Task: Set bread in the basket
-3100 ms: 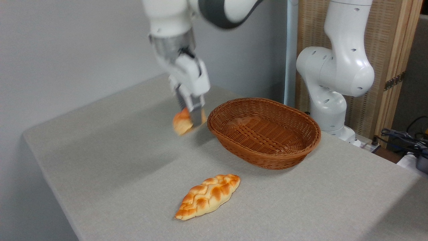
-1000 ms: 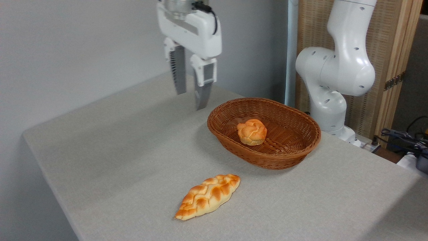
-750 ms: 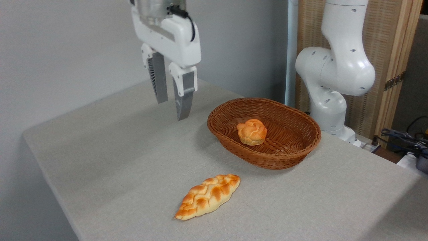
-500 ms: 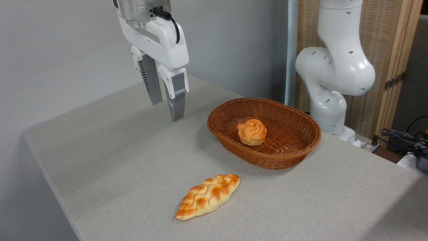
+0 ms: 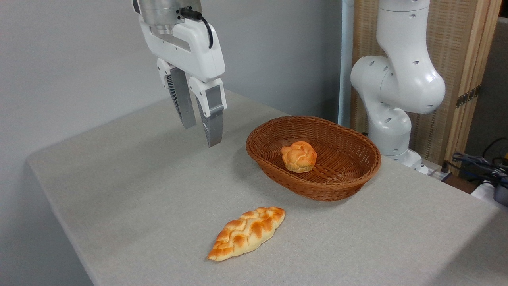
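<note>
The bread (image 5: 299, 156) lay inside the basket (image 5: 313, 186) on the grey tabletop (image 5: 139, 190). The gripper (image 5: 202, 135) hung above the tabletop to the left of the basket, its fingers parted and holding nothing. A braided loaf (image 5: 247, 232) lay nearer the camera, apart from the basket.

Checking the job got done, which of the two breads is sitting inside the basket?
The small round knotted bun is inside the wicker basket. The longer braided loaf lies outside it on the table, nearer the camera.
</note>
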### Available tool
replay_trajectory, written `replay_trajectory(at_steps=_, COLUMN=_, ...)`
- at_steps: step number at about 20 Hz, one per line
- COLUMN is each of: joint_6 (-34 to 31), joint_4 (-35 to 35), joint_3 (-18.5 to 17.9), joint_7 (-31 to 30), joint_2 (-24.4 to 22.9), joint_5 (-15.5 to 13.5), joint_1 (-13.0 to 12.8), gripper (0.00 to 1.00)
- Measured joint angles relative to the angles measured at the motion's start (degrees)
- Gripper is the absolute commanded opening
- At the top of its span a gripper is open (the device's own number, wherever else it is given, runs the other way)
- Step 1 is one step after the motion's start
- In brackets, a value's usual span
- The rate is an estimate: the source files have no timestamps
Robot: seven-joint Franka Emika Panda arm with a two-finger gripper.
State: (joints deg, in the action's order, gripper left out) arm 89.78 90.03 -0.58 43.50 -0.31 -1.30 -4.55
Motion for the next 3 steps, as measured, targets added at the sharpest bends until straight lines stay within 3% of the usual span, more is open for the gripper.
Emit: replay_trajectory(at_steps=3, joint_6=0.0, joint_4=0.0, joint_3=-0.1, joint_7=0.0, joint_2=0.0, joint_5=0.0, joint_1=0.6, gripper=1.00)
